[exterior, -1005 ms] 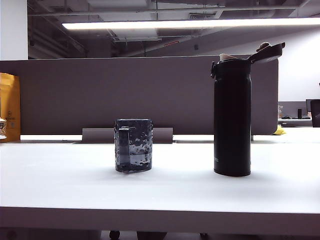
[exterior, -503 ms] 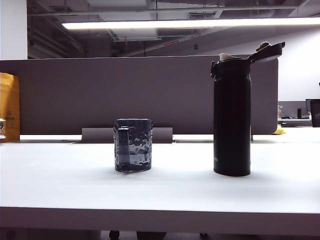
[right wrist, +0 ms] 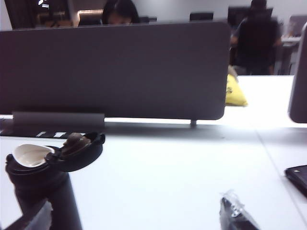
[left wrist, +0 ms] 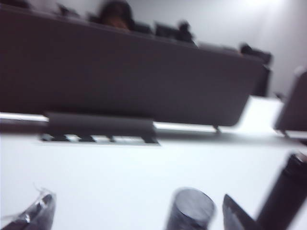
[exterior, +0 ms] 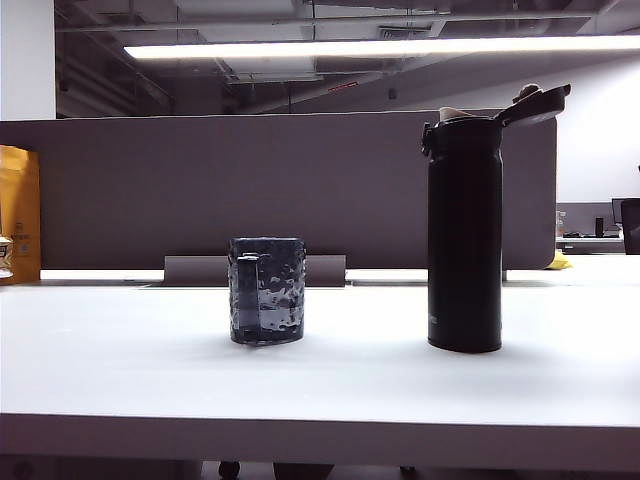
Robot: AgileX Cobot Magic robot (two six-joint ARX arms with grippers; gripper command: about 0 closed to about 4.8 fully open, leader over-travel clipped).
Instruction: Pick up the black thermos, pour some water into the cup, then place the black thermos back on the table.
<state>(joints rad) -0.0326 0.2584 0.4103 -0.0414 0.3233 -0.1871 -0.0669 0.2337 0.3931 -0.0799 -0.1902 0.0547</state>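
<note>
Your left gripper (left wrist: 134, 215) fingers apart in front of one cup (exterior: 267, 290), right gripper (right wrist: 139, 218) fingers apart beside one black thermos (exterior: 465, 235), lid open, both upright on the table (exterior: 320, 380), untouched.

Matte black thermos (exterior: 465, 235), dimpled blue-grey cup (exterior: 267, 290), white table (exterior: 120, 360), grey divider panel (exterior: 250, 190)

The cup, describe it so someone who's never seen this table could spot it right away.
On the white table, before the grey divider, stand two dark things. The cup is the short, dimpled blue-grey glass mug, left of the tall black thermos.
</note>
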